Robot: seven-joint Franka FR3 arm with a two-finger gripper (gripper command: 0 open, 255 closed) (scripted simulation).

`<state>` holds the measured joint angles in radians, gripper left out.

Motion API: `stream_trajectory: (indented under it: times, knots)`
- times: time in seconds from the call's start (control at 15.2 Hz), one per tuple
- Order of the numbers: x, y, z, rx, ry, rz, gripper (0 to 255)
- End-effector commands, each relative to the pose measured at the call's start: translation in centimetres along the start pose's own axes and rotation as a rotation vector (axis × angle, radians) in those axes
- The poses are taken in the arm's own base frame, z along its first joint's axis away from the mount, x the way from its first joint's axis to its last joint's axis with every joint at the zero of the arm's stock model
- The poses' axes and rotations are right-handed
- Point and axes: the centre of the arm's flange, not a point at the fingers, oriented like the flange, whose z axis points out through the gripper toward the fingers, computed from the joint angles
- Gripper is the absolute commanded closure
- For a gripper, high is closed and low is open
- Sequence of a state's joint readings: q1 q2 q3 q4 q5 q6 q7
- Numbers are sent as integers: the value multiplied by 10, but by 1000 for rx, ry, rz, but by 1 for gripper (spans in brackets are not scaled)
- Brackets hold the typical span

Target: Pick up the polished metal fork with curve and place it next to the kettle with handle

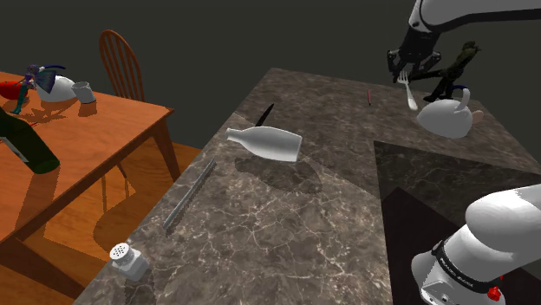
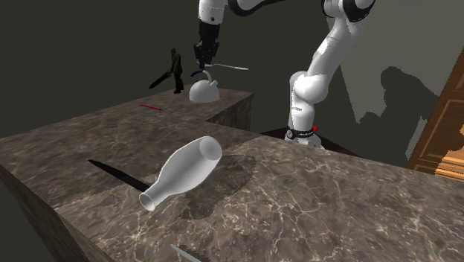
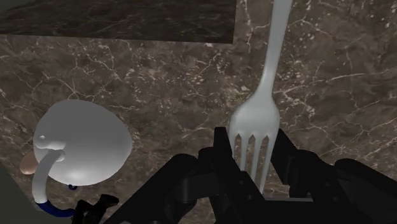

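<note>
The pale fork [image 3: 268,70] is clasped at its tines between the fingers of the black gripper [image 3: 253,151] and is held in the air above the dark marbled desk [image 1: 286,217]. Its handle is pointed away from the gripper. The white kettle [image 3: 79,149] with its curved handle is stood on the desk just below and beside the gripper. A white bottle [image 1: 269,143] is laid on its side well apart from them.
</note>
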<state>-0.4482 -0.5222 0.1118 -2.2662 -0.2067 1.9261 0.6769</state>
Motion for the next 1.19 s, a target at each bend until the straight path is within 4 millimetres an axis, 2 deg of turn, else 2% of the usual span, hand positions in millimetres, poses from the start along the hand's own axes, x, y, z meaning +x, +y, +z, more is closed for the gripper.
stream_trajectory:
  times: [0.0, 0.73, 1.12]
  knots:
    - [17, 19, 6, 0, 1, -1, 255]
    - [112, 115, 44, 0, 1, -1, 255]
    - [103, 112, 74, 0, 1, -1, 255]
